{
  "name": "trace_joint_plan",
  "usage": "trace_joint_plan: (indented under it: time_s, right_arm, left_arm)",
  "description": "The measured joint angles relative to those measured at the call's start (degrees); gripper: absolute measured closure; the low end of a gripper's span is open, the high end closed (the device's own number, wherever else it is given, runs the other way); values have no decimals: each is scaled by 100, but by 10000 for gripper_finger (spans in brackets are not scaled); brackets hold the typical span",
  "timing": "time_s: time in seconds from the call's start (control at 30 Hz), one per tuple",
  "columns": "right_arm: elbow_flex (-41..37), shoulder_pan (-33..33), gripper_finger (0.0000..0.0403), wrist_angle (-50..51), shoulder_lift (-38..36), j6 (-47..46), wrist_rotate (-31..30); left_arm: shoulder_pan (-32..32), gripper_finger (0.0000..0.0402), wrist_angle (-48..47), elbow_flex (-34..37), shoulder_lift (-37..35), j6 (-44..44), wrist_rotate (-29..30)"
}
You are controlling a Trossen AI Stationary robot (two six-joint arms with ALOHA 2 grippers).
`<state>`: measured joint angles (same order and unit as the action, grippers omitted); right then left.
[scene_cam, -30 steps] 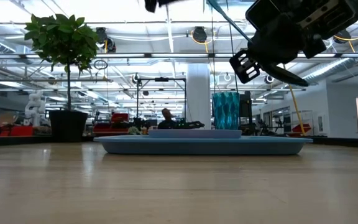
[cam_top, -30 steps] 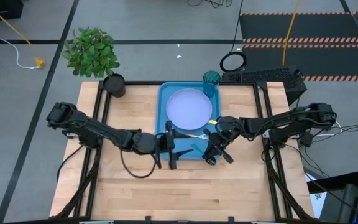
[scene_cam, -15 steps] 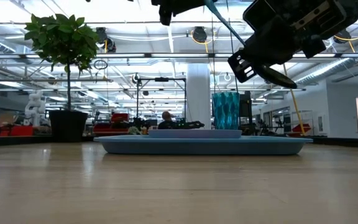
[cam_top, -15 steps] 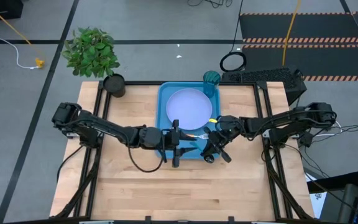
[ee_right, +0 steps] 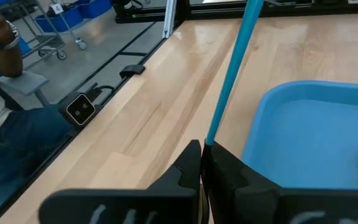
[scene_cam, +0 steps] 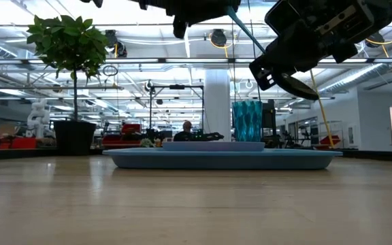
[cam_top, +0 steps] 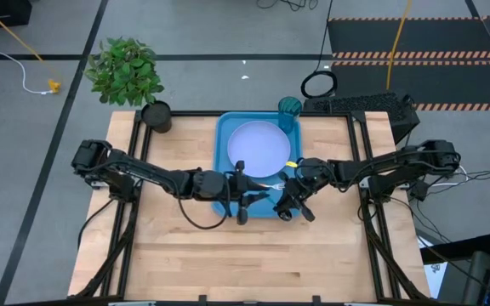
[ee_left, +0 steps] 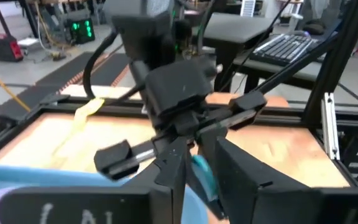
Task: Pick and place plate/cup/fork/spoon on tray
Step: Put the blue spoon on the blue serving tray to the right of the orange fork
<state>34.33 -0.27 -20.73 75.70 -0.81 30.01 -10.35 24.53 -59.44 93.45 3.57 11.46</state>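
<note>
The bright-blue tray [cam_top: 225,140] lies flat at the table's far middle, rim raised, its near end under both grippers. The pale lavender plate [cam_top: 259,146] rests flat inside it, beyond the grippers. The ribbed teal cup [cam_top: 289,109] stands upright at the tray's far corner, beyond the right gripper [cam_top: 288,206]. The fork [cam_top: 270,184] lies on the tray between the two grippers. The spoon's light-blue handle [ee_right: 232,71] is pinched in the right gripper, seemingly lifted clear of the tray.

plant [cam_top: 126,70] | black pot [cam_top: 156,116] at table corner | keyboard [cam_top: 360,104] beyond table edge
</note>
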Motion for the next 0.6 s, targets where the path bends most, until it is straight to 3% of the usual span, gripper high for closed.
trace_joint_plan:
  time_s: [0.43, 0.6]
  right_arm:
    - [0, -2, 401, -24, -4, 4, -10]
    - [11, -4, 400, -34, -12, 12, -34]
  left_arm:
    - [16, 354, -347, 0, -57, 137, -7]
    - [14, 392, -349, 7, -125, 298, -28]
